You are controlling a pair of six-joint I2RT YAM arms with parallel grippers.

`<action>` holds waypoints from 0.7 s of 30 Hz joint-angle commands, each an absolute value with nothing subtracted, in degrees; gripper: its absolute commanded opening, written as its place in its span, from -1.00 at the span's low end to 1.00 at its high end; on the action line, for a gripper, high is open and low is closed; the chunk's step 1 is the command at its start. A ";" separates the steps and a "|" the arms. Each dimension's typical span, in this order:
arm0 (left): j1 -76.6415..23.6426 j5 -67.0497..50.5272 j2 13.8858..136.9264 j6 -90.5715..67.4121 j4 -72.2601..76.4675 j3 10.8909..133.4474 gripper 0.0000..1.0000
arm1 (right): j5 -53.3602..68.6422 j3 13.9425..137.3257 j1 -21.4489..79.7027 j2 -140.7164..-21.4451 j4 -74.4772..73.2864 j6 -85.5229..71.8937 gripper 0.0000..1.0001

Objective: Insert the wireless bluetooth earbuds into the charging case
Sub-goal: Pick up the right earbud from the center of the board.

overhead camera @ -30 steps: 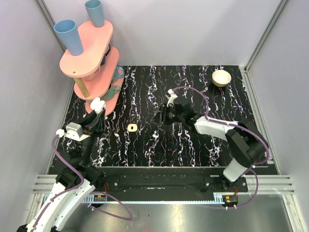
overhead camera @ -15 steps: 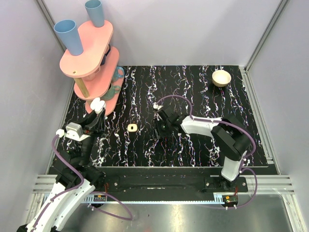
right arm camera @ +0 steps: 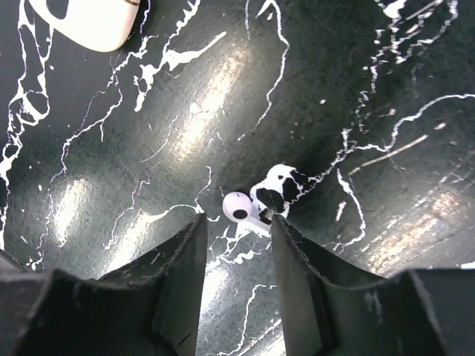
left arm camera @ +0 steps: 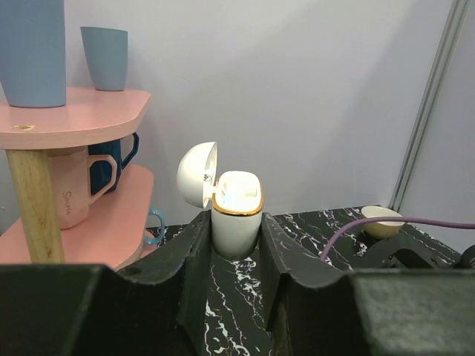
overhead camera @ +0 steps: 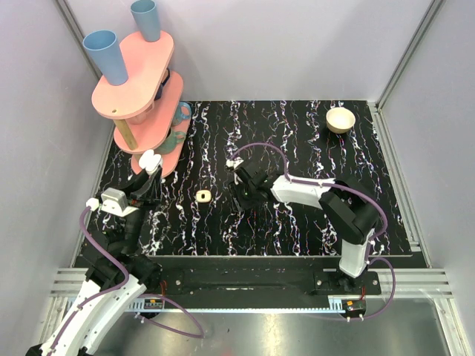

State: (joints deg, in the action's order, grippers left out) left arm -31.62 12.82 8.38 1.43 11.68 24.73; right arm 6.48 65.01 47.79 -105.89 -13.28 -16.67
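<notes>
We're only at pickup
Our left fingers (left arm camera: 189, 252) clamp the open white plastic charging case (left arm camera: 237, 211); right fingers (right arm camera: 185, 256), apart, straddle one tiny white earbud (right arm camera: 239, 206).

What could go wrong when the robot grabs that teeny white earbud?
The earbud sits right at the tips of the right gripper, whose jaws are open around it, so a pinch might only catch its edge and flick it away. The white streaks on the black mat look a lot like it, so it could be hard to find again.
</notes>
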 commanded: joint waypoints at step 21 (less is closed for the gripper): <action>-31.64 12.57 8.17 0.97 13.71 25.49 -1.00 | -8.26 71.45 54.32 -111.44 -17.23 -12.92 -0.28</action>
State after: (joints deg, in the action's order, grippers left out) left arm -31.62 12.80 8.38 1.43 11.68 24.73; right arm -5.56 69.76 53.87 -110.10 -16.21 -14.02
